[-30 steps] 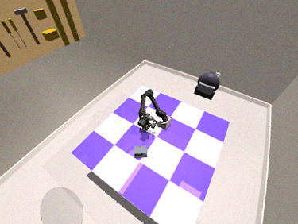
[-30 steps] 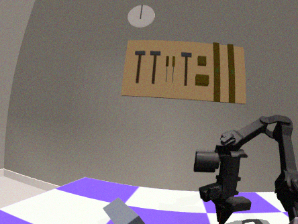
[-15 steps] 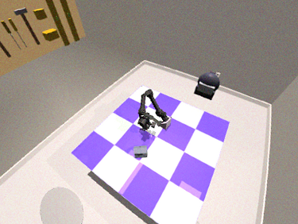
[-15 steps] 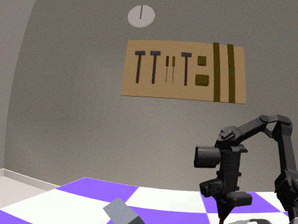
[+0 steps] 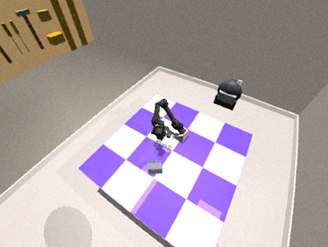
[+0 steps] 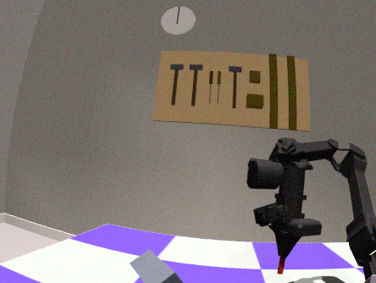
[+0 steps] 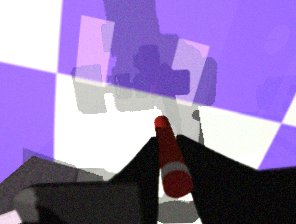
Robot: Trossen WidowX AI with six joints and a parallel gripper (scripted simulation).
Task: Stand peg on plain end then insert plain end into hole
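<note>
Gripper (image 5: pixel 161 136) (image 6: pixel 283 255) (image 7: pixel 166 141) sits near the middle of the top view, the grey sloped panel (image 5: pixel 154 166) (image 6: pixel 152 264) below it and slightly left; the peg can't be made out there, nor the hole

In the exterior view, the peg (image 6: pixel 280 266) (image 7: pixel 168 149) pokes down from nearly closed fingertips at lower right, its long axis close to upright; I can't tell if it touches the table. The panel is well apart, bottom centre-left

In the wrist view, the fingers grip the peg below frame centre, white band (image 7: pixel 174 168) nearer the camera, plain end pointing away, so the carry should turn that axis to match the hole
</note>
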